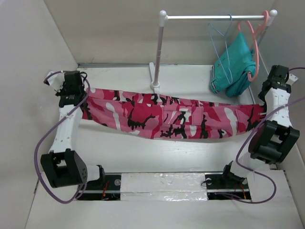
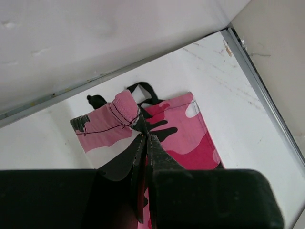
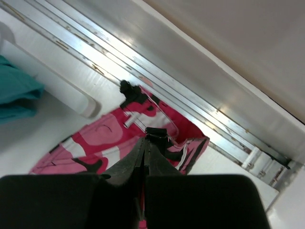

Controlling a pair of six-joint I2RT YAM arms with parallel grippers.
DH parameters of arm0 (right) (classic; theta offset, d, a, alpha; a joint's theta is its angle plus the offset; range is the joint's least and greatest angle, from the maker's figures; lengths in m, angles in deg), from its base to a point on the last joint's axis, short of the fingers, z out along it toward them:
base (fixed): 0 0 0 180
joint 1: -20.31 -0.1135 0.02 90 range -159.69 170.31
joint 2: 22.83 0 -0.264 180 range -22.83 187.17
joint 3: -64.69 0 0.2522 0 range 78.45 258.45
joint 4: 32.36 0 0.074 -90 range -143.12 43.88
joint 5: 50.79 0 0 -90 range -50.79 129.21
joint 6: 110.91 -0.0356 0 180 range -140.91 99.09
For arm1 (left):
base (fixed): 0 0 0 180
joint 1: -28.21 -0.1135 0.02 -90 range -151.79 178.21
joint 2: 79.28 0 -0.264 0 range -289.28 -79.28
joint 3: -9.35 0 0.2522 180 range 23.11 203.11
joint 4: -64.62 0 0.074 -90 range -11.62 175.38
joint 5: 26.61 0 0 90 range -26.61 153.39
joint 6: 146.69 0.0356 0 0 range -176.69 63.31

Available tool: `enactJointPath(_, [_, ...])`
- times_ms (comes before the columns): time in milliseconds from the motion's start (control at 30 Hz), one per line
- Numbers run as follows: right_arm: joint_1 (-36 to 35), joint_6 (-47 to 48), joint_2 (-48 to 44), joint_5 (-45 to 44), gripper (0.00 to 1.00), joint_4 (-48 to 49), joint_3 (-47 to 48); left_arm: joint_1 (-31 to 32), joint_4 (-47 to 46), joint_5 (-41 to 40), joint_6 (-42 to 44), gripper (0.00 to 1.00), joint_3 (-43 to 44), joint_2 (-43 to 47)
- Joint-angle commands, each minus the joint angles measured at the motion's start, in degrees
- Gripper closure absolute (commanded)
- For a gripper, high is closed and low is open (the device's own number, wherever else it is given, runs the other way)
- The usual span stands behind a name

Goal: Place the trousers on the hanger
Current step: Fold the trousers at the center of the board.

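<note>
1. The trousers point(image 1: 167, 117) stretch between the two arms as one long band. It sags slightly in the middle and appears lifted off the table point(image 1: 143, 157).
2. The left gripper point(image 2: 144, 136) has its jaws pressed together on a bunched edge at one end of the cloth.
3. The right gripper point(image 3: 145, 140) is clamped the same way on the other end, with fabric pinched between its jaws.
4. The hanger point(image 1: 220, 43) hangs from the rail point(image 1: 214, 17) at the back right, just beside a teal garment point(image 1: 236, 64) and apart from the trousers.
5. Holding both ends likely keeps the cloth spread and untangled for draping over the hanger's bar. The freely hanging wire may swing when touched.
</note>
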Motion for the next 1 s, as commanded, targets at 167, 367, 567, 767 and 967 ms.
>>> enactJointPath(167, [0.4, -0.5, 4.6, 0.4, 1.00, 9.7, 2.9, -2.7, -5.4, -1.0, 1.7, 1.00, 6.0, -11.1])
enactJointPath(367, [0.4, -0.2, 7.3, 1.5, 1.00, 13.1, 3.8, -3.3, -4.3, 0.0, 0.7, 1.00, 10.8, -18.6])
enactJointPath(567, [-1.5, 0.4, 5.0, 7.1, 0.99, 18.4, -5.3, -3.3, -11.3, 2.8, 1.1, 1.00, 7.3, -18.1])
enactJointPath(767, [-0.9, -0.7, 7.4, 4.6, 0.63, 14.7, -10.8, -2.8, -13.5, 4.9, -1.0, 1.00, 3.3, -16.8])
enactJointPath(967, [0.2, 0.6, 5.9, 1.7, 0.41, 16.3, -17.1, -2.2, -14.2, 5.8, -2.0, 1.00, 1.4, -15.7])
